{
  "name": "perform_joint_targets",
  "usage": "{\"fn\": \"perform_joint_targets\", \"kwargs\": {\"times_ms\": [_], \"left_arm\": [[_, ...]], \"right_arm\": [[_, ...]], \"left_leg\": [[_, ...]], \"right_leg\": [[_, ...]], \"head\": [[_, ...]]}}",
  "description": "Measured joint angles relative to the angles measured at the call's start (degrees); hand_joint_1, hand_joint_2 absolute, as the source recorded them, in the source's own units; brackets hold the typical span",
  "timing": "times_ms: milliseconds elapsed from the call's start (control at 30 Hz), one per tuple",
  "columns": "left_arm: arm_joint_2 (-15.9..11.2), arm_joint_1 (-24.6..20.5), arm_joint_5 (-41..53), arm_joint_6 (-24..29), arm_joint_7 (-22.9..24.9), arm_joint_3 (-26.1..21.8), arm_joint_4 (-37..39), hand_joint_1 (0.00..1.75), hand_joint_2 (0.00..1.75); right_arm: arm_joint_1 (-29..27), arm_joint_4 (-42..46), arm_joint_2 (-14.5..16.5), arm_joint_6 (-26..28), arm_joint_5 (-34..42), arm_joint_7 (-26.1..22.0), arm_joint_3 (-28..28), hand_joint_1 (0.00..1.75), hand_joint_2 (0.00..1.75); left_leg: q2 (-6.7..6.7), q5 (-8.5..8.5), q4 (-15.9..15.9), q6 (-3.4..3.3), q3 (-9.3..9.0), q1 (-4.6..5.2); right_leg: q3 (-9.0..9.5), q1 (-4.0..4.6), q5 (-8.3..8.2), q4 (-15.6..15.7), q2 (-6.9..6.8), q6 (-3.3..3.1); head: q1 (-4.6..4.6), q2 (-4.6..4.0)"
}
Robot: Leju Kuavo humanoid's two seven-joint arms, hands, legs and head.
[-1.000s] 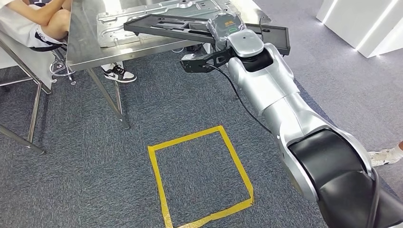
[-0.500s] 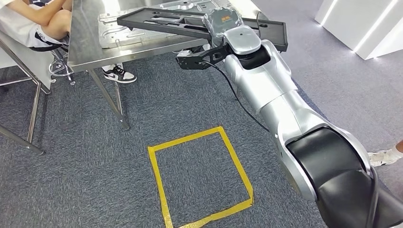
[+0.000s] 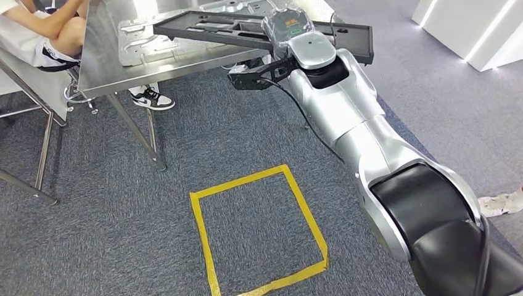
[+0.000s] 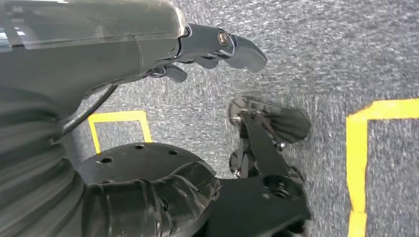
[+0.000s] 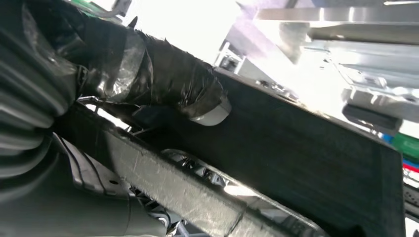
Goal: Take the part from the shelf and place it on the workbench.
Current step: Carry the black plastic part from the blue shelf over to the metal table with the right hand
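Up close, the taped thumb of the right hand pressed on the flat black part, so that hand held it, and the part lay level over the edge of the steel workbench at the top centre of the head view. Separately, the left hand hung over grey carpet with its fingers loosely curled and nothing in them, while a yellow tape square sat at lower centre and a seated person at upper left.
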State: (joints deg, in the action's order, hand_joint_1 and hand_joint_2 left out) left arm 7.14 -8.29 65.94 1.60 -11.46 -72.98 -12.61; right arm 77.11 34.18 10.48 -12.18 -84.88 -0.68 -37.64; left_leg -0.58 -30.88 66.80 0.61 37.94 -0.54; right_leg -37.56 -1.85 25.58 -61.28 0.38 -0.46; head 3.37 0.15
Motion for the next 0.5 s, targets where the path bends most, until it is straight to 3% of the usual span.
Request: {"fn": "perform_joint_targets", "kwargs": {"times_ms": [67, 100, 133, 200, 267, 400, 433, 500], "left_arm": [[0.0, -0.1, 0.0, 0.0, 0.0, 0.0, 0.0, 0.0, 1.75], [0.0, 0.0, 0.0, -0.1, 0.0, 0.0, 0.0, 0.0, 1.75], [0.0, 0.0, 0.0, -0.1, 0.0, 0.0, 0.0, 0.0, 1.75], [0.0, 0.0, 0.0, -0.1, 0.0, 0.0, 0.0, 0.0, 1.75], [0.0, 0.0, 0.0, -0.1, 0.1, 0.0, 0.0, 0.0, 1.75], [0.0, 0.0, 0.0, -0.1, 0.1, 0.0, 0.0, 0.0, 1.75], [0.0, 0.0, 0.1, -0.1, 0.1, 0.0, 0.0, 0.0, 1.75], [0.1, 0.1, 0.1, -0.1, 0.2, 0.0, 0.0, 0.0, 1.75]], "right_arm": [[0.2, -0.1, 0.2, -0.3, -0.1, 0.0, -0.2, 1.75, 1.75], [0.2, -0.2, 0.3, -0.4, -0.1, 0.0, -0.3, 1.75, 1.75], [0.3, -0.2, 0.4, -0.4, -0.1, 0.0, -0.4, 1.75, 1.75], [0.4, -0.3, 0.6, -0.4, -0.1, 0.0, -0.7, 1.75, 1.75], [0.7, -0.3, 0.6, -0.4, -0.1, 0.0, -0.8, 1.75, 1.75], [1.0, -0.5, 0.8, -0.6, -0.1, 0.0, -0.9, 1.75, 1.75], [1.2, -0.6, 0.9, -0.7, -0.1, 0.0, -0.9, 1.75, 1.75], [1.4, -0.7, 0.9, -0.8, -0.1, 0.0, -0.9, 1.75, 1.75]], "left_leg": [[0.2, -2.31, 7.0, 0.34, 3.79, -0.17], [0.22, -2.06, 8.3, 0.39, 4.78, -0.2], [0.23, -0.73, 7.5, 0.36, 4.76, -0.21], [0.36, 3.62, 0.5, 0.16, 2.0, -0.22], [0.47, 5.94, -5.6, -0.17, -0.8, 0.08], [0.21, 5.94, -7.5, -1.12, -1.82, 0.28], [0.21, 6.06, -7.8, -1.49, -2.06, 0.2], [0.22, 6.21, -8.3, -2.21, -2.45, 0.18]], "right_leg": [[0.19, 0.09, 0.17, 0.0, -0.16, -0.24], [0.31, 0.11, 0.27, 0.0, -0.23, -0.27], [0.47, 0.12, 0.38, 0.0, -0.27, -0.25], [0.89, 0.08, 0.64, 0.0, -0.33, -0.07], [1.08, 0.23, 0.76, 0.1, -0.36, 0.36], [1.28, 0.39, 0.84, 0.5, -0.45, 1.62], [0.99, 0.44, 1.47, -0.3, -0.46, 1.81], [-1.27, 0.55, 4.25, -5.3, -0.4, 1.77]], "head": [[0.0, 0.0], [0.0, 0.0], [0.01, 0.0], [0.01, 0.0], [0.0, 0.0], [-0.02, 0.0], [-0.04, 0.0], [-0.06, 0.0]]}}
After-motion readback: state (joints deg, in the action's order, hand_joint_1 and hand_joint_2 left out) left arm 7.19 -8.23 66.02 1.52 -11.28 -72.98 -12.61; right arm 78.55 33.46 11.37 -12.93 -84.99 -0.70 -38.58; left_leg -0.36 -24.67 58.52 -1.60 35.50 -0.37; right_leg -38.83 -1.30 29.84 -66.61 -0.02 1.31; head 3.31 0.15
